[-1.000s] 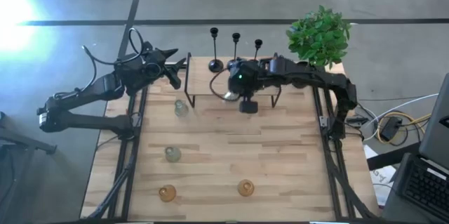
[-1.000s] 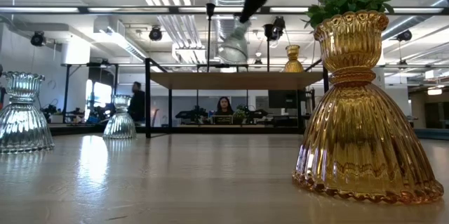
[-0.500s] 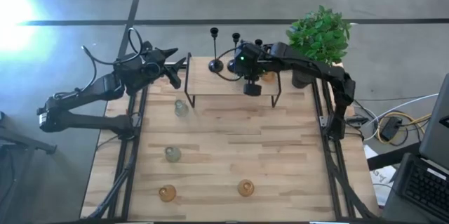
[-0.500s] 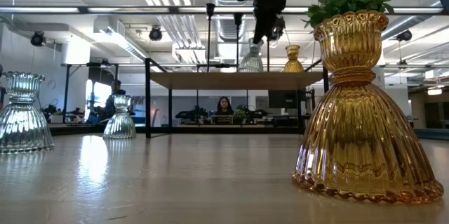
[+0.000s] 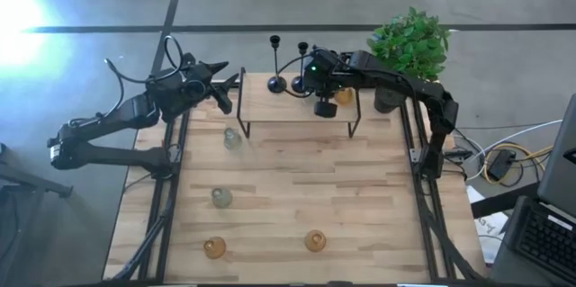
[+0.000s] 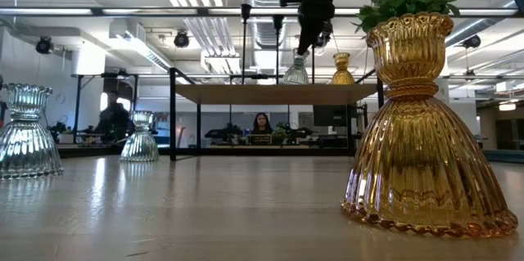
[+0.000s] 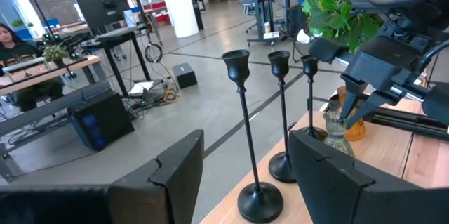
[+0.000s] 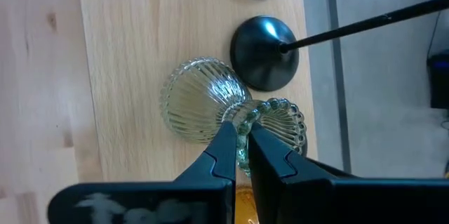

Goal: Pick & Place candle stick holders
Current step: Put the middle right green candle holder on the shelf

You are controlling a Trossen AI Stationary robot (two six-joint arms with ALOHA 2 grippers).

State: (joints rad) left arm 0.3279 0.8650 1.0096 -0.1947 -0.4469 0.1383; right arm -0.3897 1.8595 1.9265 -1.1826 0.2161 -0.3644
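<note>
My right gripper (image 8: 242, 129) is shut on a pale ribbed glass candle holder (image 8: 203, 101) over the raised wooden shelf (image 5: 270, 103) at the table's far side. Beside it, black candlesticks (image 7: 242, 133) (image 7: 280, 112) stand on their domed bases, and an amber glass holder (image 5: 344, 96) stands on the shelf. More glass holders stand on the table: a clear one (image 5: 232, 137), a green one (image 5: 221, 197) and two amber ones (image 5: 214, 247) (image 5: 315, 240). My left gripper (image 5: 229, 89) hangs open and level at the shelf's left end. My right gripper pinches the beaded rim (image 8: 243, 140) of the pale holder's cup, one finger on the outside by the neck and one (image 8: 270, 157) over the cup's mouth. The fingers slant steeply down from above. The holder's base (image 6: 296, 79) is at the shelf top; whether it rests there I cannot tell.
A leafy plant in a black pot (image 5: 409, 44) stands at the far right corner. The shelf's black frame legs (image 5: 241, 116) (image 5: 356, 121) reach down to the table. In the low view a large amber holder (image 6: 417, 130) stands close by, and people sit in the room behind.
My right gripper has carried the pale holder from above the shelf's near edge toward the table's far edge and a little right, sinking slightly. The holder, tipped before, now stands nearly upright low over the shelf, beside the candlesticks and the amber holder.
</note>
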